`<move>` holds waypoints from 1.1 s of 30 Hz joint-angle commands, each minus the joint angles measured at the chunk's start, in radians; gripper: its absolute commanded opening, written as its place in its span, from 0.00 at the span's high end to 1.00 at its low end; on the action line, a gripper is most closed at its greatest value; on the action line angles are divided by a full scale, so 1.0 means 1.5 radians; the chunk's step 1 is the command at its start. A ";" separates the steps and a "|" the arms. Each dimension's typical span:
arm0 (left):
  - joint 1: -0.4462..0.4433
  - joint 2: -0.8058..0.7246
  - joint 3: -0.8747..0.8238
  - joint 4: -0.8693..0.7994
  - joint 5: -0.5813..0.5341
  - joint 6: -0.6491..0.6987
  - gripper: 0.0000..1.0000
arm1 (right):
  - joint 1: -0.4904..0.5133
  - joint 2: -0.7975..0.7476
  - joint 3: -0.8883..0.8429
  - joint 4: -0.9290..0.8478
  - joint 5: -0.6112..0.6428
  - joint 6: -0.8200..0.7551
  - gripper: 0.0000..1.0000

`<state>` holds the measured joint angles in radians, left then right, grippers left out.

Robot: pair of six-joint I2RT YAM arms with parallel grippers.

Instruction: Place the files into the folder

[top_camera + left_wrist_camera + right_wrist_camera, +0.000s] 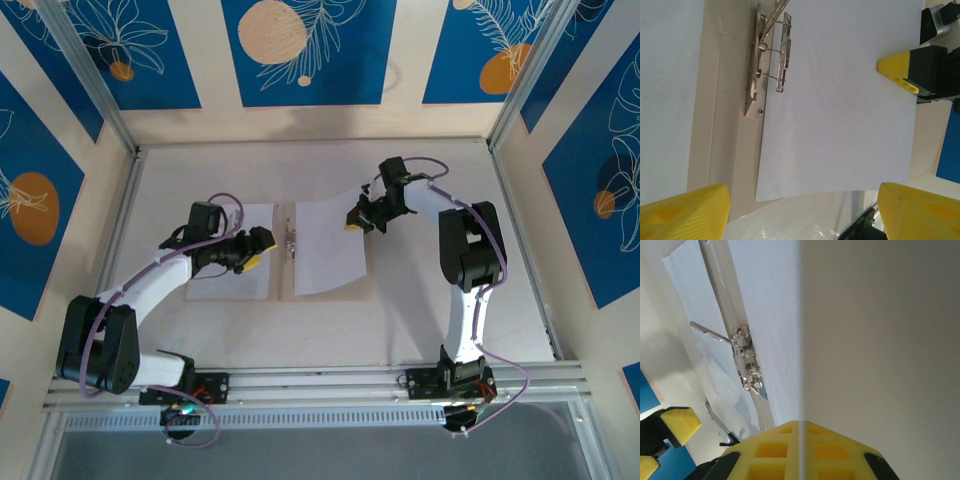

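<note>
White sheet point(330, 245), edge-on between right fingers point(775, 432)

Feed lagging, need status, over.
Left gripper open, over the folder near its clip. Right gripper pinching the right sheet, edge lifted. Nothing in the way.

From above, the flat tan card folder point(330, 297) is mostly buried under paper; only its spine strip and near border peek out. The black, yellow-tipped left gripper point(262, 248) and its wrist cover the far part of the left-hand white paper sheet point(235, 285). The small metal clip point(290, 243) is too tiny there to read. So is the spot where the matching right gripper point(356, 218) meets the right-hand white paper sheet point(330, 250).

On the left wrist camera, the yellow fingertips point(685, 212) are cropped at the bottom and the clip's lever runs off the top.

On the right wrist camera, that sheet is an edge-on line running into cropped fingertips point(780, 437). Right of it is grey blur, and I can't tell whether it is paper or table.
</note>
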<state>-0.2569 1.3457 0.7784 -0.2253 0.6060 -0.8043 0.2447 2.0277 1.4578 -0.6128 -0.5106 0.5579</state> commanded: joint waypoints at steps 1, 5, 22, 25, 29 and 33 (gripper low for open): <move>0.011 0.008 -0.001 0.000 0.019 0.002 0.22 | -0.008 0.012 0.029 -0.030 -0.045 0.012 0.97; 0.011 0.011 0.001 0.000 0.019 0.002 0.23 | -0.011 0.020 0.037 -0.029 -0.064 0.020 0.97; 0.011 0.020 -0.005 0.001 0.018 0.007 0.22 | 0.007 0.047 0.033 -0.010 -0.048 0.010 0.97; 0.011 0.022 -0.007 0.003 0.020 0.006 0.22 | 0.013 0.043 0.027 0.000 -0.039 -0.010 0.96; 0.011 0.023 -0.008 0.003 0.020 0.006 0.22 | 0.017 0.032 0.009 0.019 -0.025 -0.025 0.96; 0.011 0.024 -0.010 0.003 0.022 0.007 0.23 | 0.022 0.020 -0.006 0.029 -0.007 -0.045 0.96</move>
<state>-0.2569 1.3750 0.7746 -0.2253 0.6174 -0.8043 0.2695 2.0872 1.4727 -0.5755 -0.5346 0.5320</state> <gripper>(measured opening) 0.775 0.064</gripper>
